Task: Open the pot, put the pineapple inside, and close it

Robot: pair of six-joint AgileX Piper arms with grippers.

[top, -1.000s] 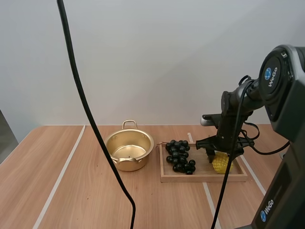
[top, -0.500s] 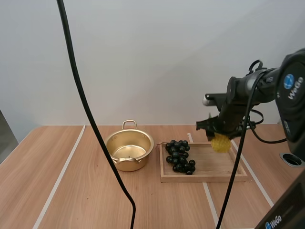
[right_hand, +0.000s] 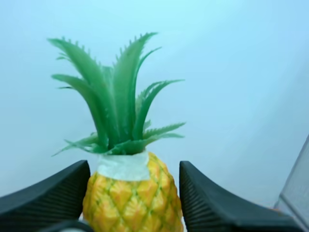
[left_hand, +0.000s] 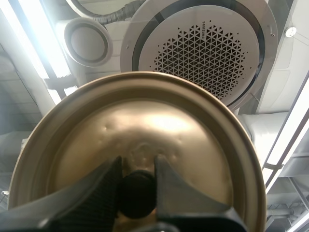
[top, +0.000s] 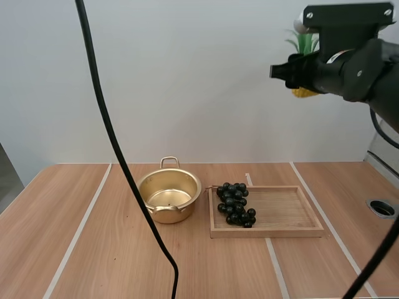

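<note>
The right gripper (right_hand: 134,175) is pinching the pineapple (right_hand: 129,199) by its yellow body, with one black finger on each side and the leafy crown sticking out past the tips, high above the wooden tray (top: 268,233). The left gripper (left_hand: 137,166) is clamping the golden lid (left_hand: 145,125) by its black knob (left_hand: 136,195). The pot (top: 169,193) is sitting open beside the tray.

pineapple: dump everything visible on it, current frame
The pineapple is a small fruit that looks like plastic. It has a yellow-orange body with a diamond pattern, a pale collar, and stiff green leaves on top. It stands upright, leaves up, pinched at the body between the two black fingers of the right gripper. In the high view it hangs high in the air, well clear of the table, touching nothing else.
</note>
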